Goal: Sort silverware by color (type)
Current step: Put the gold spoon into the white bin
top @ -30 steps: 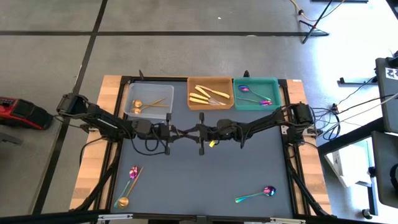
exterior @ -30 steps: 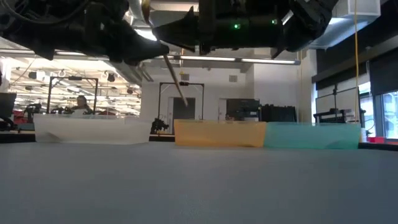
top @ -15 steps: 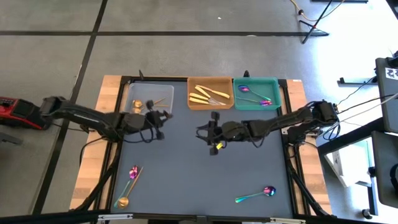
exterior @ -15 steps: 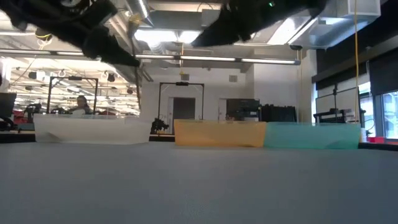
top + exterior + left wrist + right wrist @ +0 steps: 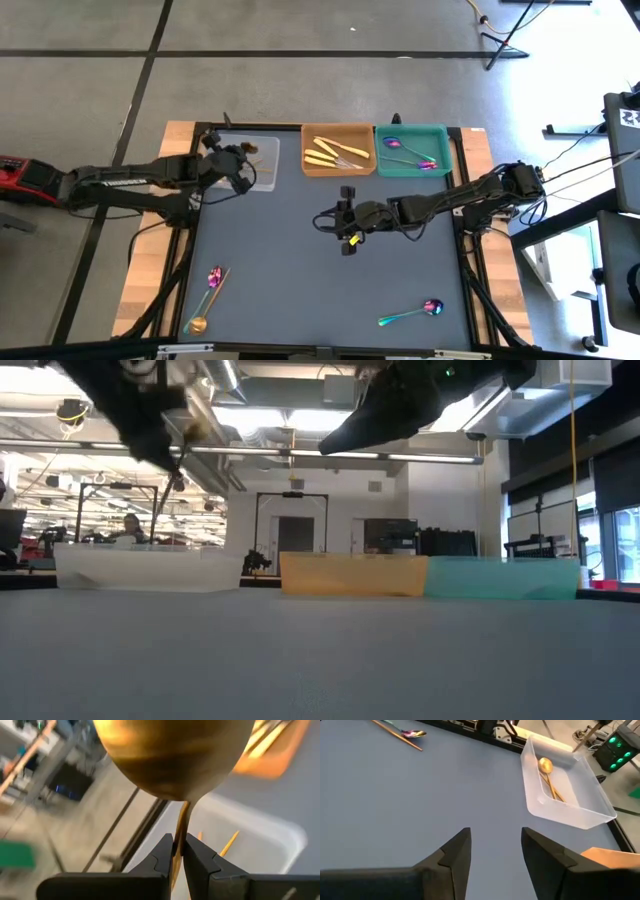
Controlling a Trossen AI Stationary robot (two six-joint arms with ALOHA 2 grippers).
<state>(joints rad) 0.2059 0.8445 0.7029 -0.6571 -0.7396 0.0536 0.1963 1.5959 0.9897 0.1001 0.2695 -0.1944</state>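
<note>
Left tool, which we have carried to the clear tray at upper left, grips a copper-gold spoon for dropping, while our right tool idles unclenched mid-table.

I work in a big open lab or workshop hall: a bare concrete floor marked with dark tape lines, exposed ducts and strip lights overhead, equipment racks at the far wall, and a person seated at a far workstation.
</note>
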